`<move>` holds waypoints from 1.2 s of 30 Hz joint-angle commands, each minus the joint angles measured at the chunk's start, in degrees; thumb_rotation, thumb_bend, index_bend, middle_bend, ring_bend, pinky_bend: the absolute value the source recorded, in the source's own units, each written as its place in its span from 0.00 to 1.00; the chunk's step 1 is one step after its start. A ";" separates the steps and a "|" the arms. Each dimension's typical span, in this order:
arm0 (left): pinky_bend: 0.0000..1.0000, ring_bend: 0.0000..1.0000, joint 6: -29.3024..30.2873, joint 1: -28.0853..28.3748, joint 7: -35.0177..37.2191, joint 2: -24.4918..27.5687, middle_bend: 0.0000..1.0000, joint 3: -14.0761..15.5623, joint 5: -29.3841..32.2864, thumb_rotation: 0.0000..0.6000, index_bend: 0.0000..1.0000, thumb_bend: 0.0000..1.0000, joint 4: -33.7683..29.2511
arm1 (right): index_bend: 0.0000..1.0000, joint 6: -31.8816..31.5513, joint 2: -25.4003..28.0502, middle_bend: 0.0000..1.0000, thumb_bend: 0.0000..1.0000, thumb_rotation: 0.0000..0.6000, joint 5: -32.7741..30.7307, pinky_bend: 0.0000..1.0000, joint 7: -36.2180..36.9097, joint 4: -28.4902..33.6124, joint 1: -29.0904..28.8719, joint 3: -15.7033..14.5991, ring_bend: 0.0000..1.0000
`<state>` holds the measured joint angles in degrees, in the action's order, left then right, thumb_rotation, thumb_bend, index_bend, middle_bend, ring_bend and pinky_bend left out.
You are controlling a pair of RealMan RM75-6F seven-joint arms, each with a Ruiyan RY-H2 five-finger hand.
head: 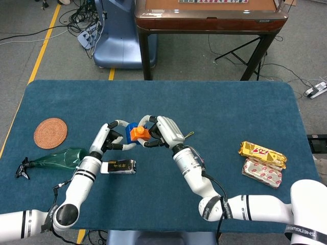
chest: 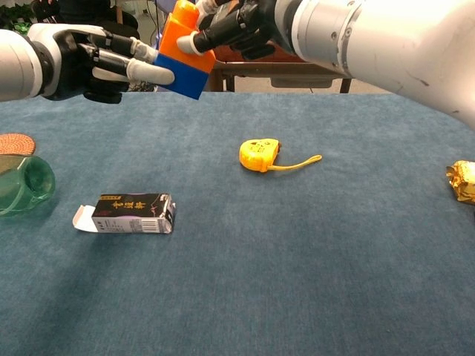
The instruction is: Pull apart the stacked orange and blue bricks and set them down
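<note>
An orange brick [head: 138,133] [chest: 183,37] sits stacked on a blue brick [head: 131,130] [chest: 187,78], both held in the air above the blue table [head: 230,112]. My left hand [head: 113,137] [chest: 96,59] grips the blue brick from the left. My right hand [head: 164,132] [chest: 241,22] pinches the orange brick from the right. The two bricks are still joined, tilted slightly.
A black carton [head: 118,166] [chest: 126,213] lies below the hands. A yellow tape measure [chest: 260,155] lies mid-table. A green bottle [head: 56,158] and a woven coaster [head: 50,132] sit at the left, wrapped snacks [head: 262,162] at the right.
</note>
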<state>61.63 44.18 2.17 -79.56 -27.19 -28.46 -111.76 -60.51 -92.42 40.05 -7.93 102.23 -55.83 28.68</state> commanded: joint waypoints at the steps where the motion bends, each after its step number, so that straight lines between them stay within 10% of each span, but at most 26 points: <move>1: 1.00 1.00 0.51 -0.01 0.03 -0.36 1.00 0.14 -0.44 1.00 0.62 0.00 0.12 | 0.72 0.05 0.07 1.00 0.60 1.00 -0.03 1.00 0.16 -0.03 0.04 -0.11 1.00; 17: 1.00 1.00 5.47 -1.28 0.94 -3.75 1.00 0.83 -6.69 1.00 0.85 0.00 1.87 | 0.72 0.58 1.39 1.00 0.60 1.00 0.51 1.00 2.15 0.78 0.86 -0.44 1.00; 36: 1.00 1.00 5.78 -2.71 0.38 -4.72 1.00 0.84 -7.38 1.00 0.88 0.00 3.27 | 0.72 0.77 3.50 1.00 0.60 1.00 1.64 1.00 4.49 2.65 2.15 -0.41 1.00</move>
<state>67.44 41.49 2.56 -84.30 -26.35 -35.84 -108.50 -59.62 -89.16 41.46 -3.59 104.59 -53.87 28.27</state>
